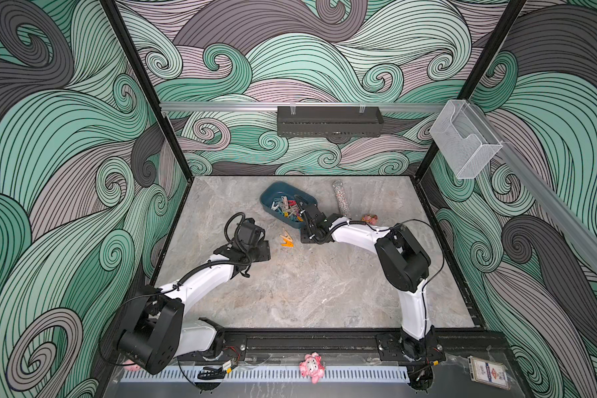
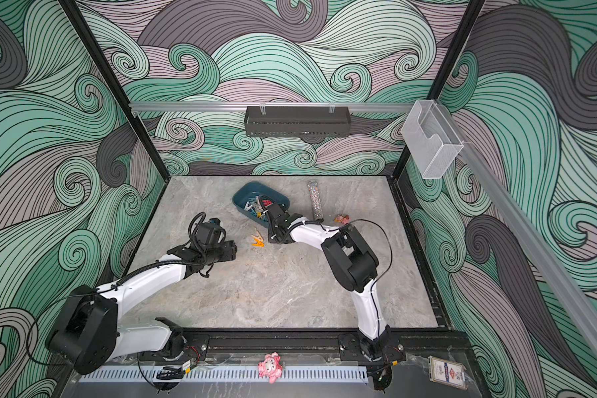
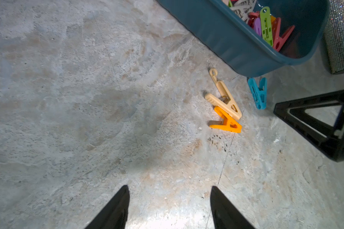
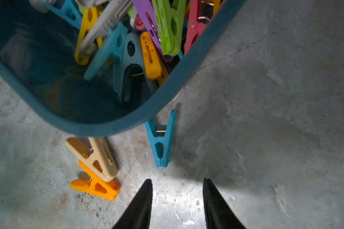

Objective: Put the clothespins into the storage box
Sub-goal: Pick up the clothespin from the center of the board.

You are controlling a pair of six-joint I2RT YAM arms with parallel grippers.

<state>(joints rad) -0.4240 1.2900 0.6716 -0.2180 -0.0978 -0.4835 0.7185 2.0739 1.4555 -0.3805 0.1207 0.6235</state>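
Both top views look steeply down from high above the near edge, taking in the whole counter [image 1: 307,293] and both arms. Each wrist view hangs close over the counter, facing past the left pincer [image 3: 169,187] or right pincer [image 4: 177,180]. Both share a corner of the storage box [image 3: 226,39] and three loose clothespins [image 3: 224,103] beside it.

A robot lab cell: swirl-printed walls [image 1: 49,138] enclose a stone-look counter [image 1: 307,293], with two arms [image 1: 200,282] bolted to a black rail [image 1: 307,341].

The storage box [image 4: 107,126] rim hides part of the beige clothespin [image 4: 95,156]
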